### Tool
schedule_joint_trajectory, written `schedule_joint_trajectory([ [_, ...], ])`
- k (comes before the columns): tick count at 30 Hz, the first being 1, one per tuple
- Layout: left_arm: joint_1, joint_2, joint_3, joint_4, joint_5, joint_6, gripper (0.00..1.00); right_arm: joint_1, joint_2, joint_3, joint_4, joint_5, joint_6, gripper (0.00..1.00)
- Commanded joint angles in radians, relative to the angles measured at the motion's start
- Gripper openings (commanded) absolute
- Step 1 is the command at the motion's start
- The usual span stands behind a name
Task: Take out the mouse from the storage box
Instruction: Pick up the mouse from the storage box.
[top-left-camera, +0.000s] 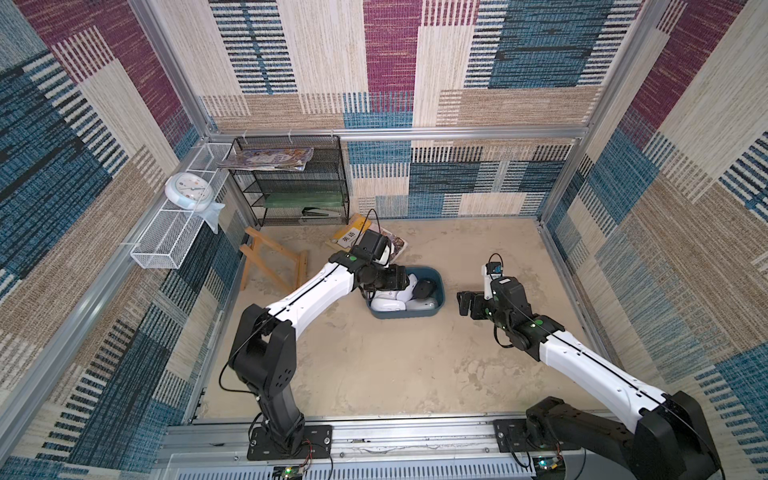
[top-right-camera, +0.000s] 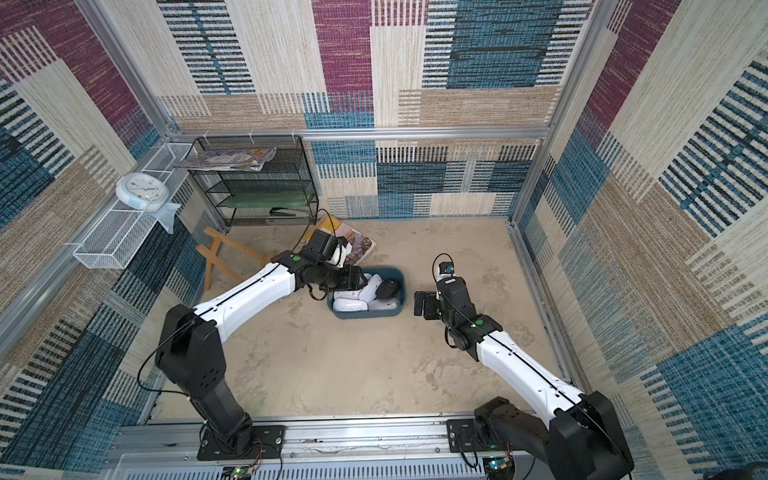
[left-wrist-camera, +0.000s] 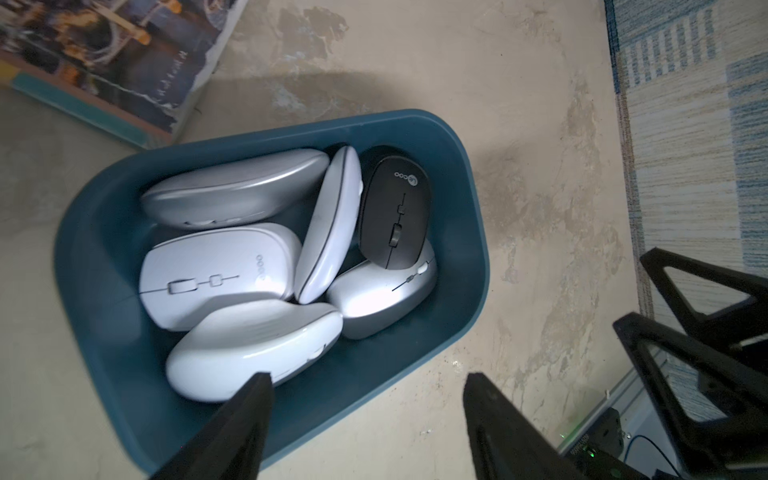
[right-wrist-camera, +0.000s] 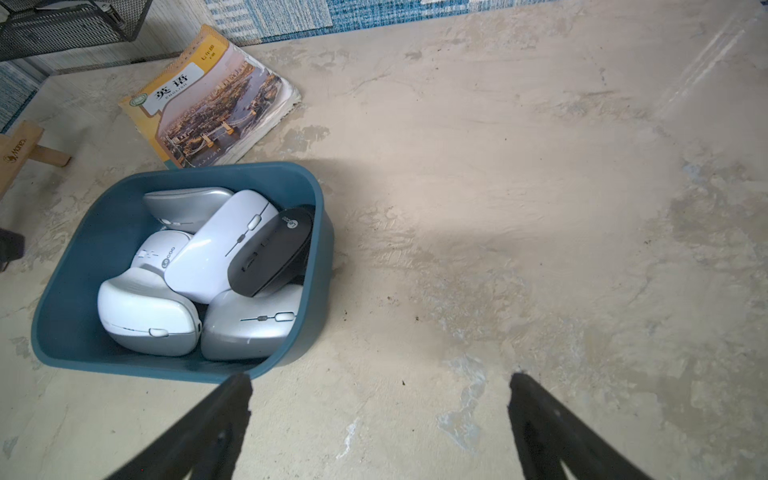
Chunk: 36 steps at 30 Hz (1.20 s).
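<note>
The storage box (top-left-camera: 441, 291) (top-right-camera: 402, 286) (left-wrist-camera: 478, 232) (right-wrist-camera: 70, 291) is a dark teal tub on the sandy floor. It holds several white and silver mice. A black mouse (top-left-camera: 424, 288) (top-right-camera: 387, 287) (left-wrist-camera: 395, 208) (right-wrist-camera: 270, 253) lies on top at its right side. My left gripper (top-left-camera: 399, 282) (top-right-camera: 355, 280) (left-wrist-camera: 368, 378) hovers over the box's left end, open and empty. One finger is above a white mouse (left-wrist-camera: 249, 353) and the other is outside the rim. My right gripper (top-left-camera: 465, 305) (top-right-camera: 422, 305) (right-wrist-camera: 380, 380) is open over bare floor just right of the box.
An English textbook (top-left-camera: 353, 237) (right-wrist-camera: 208, 99) lies on the floor just behind the box. A wooden stand (top-left-camera: 270, 262) is to the left. A black mesh rack (top-left-camera: 291, 183) stands at the back wall. A white wire basket (top-left-camera: 174, 232) with a clock (top-left-camera: 189, 189) hangs on the left wall.
</note>
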Motion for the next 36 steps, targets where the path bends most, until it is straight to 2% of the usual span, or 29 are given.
schedule_joint_trajectory([
  [1,-0.020,0.074,0.084,-0.077,0.003,0.034,0.75,0.000,-0.010,-0.017,0.060,0.018,0.011,1.00],
  [8,-0.045,0.218,0.242,-0.188,-0.092,0.102,0.70,0.001,-0.022,-0.036,0.082,0.008,0.012,1.00],
  [12,-0.049,0.256,0.270,-0.208,-0.120,0.122,0.69,0.002,-0.012,-0.027,0.073,-0.001,0.011,1.00],
  [19,-0.050,0.332,0.321,-0.223,-0.110,0.139,0.60,0.001,0.002,-0.023,0.076,-0.011,0.012,1.00],
  [27,-0.050,0.414,0.377,-0.226,-0.123,0.148,0.58,0.000,0.021,-0.020,0.079,-0.022,0.010,1.00],
  [31,-0.053,0.448,0.401,-0.232,-0.120,0.148,0.52,0.001,0.034,-0.014,0.075,-0.026,0.008,1.00],
  [36,-0.057,0.461,0.405,-0.231,-0.122,0.143,0.39,0.000,0.036,-0.011,0.073,-0.024,0.008,1.00],
])
